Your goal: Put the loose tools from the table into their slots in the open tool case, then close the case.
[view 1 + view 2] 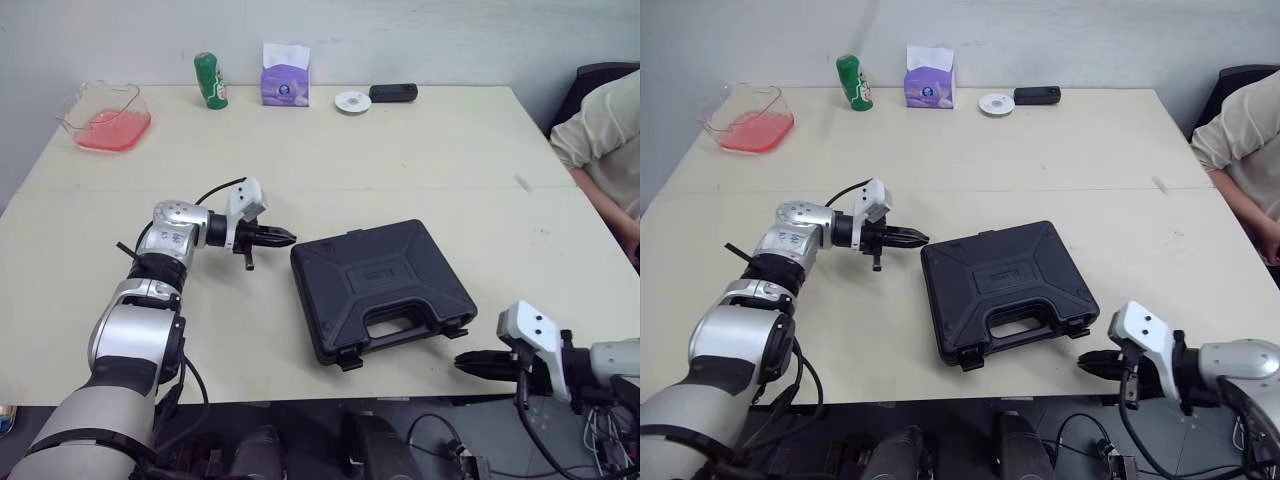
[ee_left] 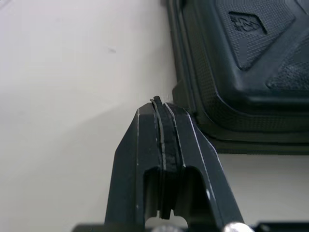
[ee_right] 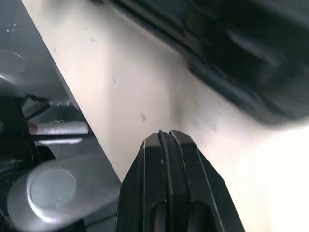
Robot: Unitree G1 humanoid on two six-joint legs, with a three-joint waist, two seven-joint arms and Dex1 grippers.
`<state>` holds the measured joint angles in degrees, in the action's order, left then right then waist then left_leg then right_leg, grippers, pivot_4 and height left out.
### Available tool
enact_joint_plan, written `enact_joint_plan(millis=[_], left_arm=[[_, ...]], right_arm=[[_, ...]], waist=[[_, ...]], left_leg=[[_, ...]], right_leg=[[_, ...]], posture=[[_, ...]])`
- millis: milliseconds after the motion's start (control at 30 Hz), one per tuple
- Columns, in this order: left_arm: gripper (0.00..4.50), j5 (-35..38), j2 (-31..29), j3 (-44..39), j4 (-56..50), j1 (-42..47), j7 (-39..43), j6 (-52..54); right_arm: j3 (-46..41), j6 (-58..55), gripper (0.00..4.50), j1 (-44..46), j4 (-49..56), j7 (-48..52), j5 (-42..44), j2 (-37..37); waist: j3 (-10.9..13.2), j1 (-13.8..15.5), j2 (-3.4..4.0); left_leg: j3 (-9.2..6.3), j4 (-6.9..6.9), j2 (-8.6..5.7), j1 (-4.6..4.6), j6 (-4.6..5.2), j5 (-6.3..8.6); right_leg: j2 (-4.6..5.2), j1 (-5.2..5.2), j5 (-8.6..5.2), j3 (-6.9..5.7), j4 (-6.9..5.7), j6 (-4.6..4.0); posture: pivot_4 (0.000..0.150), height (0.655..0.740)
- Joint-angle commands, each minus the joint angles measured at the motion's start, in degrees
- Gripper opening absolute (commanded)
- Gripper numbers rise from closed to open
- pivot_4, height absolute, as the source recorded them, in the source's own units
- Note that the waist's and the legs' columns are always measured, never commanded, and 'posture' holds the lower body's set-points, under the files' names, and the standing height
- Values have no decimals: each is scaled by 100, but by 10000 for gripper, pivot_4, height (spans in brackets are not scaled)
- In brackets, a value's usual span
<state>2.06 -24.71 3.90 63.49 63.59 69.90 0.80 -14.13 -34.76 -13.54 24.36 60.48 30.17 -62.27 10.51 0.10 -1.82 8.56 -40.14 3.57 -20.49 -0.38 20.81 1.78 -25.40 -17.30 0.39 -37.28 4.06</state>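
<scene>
Status: tool case [image 1: 380,285] lies flat on the tabletop [image 1: 430,170] with its lid down, handle [image 1: 400,322] toward you. The lid sits flush on the base all round, as far as the head views show.

Besides the case, the tabletop carries only far-edge clutter: a green can [image 1: 209,80], a tissue box [image 1: 285,75], a pink-filled clear container [image 1: 105,115], a small white disc [image 1: 352,101] and a dark flat object [image 1: 393,92]. None of these reads as a tool, so you can judge the stowing step complete.

Left gripper [image 1: 280,238]: fingers [image 2: 145,145] pressed together, empty, tip just beside the case's left edge; whether it touches you cannot tell.

Right gripper [image 1: 470,362]: fingers together, empty, low at the near tabletop edge, just off the case's front right corner.

Open item: the two front latches [image 1: 349,361] [image 1: 457,326] jut out from the case edge. They look unfastened, though you cannot confirm this. Judgement: closing is done in the main; snapping the latches may remain
</scene>
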Motion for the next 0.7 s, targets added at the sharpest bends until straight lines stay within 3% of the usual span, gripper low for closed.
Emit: enact_joint_plan(millis=[33, 167, 400, 500, 700], left_arm=[[555, -103, 227, 21, -125, 229, -439, 2], [555, -212, 351, 143, -157, 145, -489, -41], [555, -138, 290, 313, -861, -339, 185, 170], [555, 35, 63, 431, -1838, -812, 766, 633], [555, 716, -873, 662, -4874, -2318, 1704, 2152]], right_arm=[[82, 106, 0, 358, -243, -113, -274, -7], [403, 148, 0, 809, -465, -216, -552, 43], [684, -185, 0, 1470, -327, -211, -346, 262], [840, -292, 0, 1679, -233, -290, -315, 434], [1007, -380, 0, 2080, -56, -570, -288, 927]], waist=[[0, -5, 0], [0, -32, 1], [0, -29, 2], [-2, -63, 6], [-1, -148, 9]], left_leg=[[2, -2, 0, 1, 0, 0], [5, 1, 4, 6, -3, -1], [7, 2, 8, 6, -8, -4], [11, 3, 10, 7, -9, -4], [7, 2, 24, 10, -12, -4]], right_leg=[[0, 0, 0, 1, -3, 0], [-6, -2, 0, 4, -6, -1], [-8, -9, -3, 7, -15, -5], [-8, -9, -3, 10, -16, -5], [-2, -12, -8, 9, -31, -14]], posture=[[1500, 7400], [1500, 7400], [1500, 7400], [1500, 7400], [1500, 7400]])
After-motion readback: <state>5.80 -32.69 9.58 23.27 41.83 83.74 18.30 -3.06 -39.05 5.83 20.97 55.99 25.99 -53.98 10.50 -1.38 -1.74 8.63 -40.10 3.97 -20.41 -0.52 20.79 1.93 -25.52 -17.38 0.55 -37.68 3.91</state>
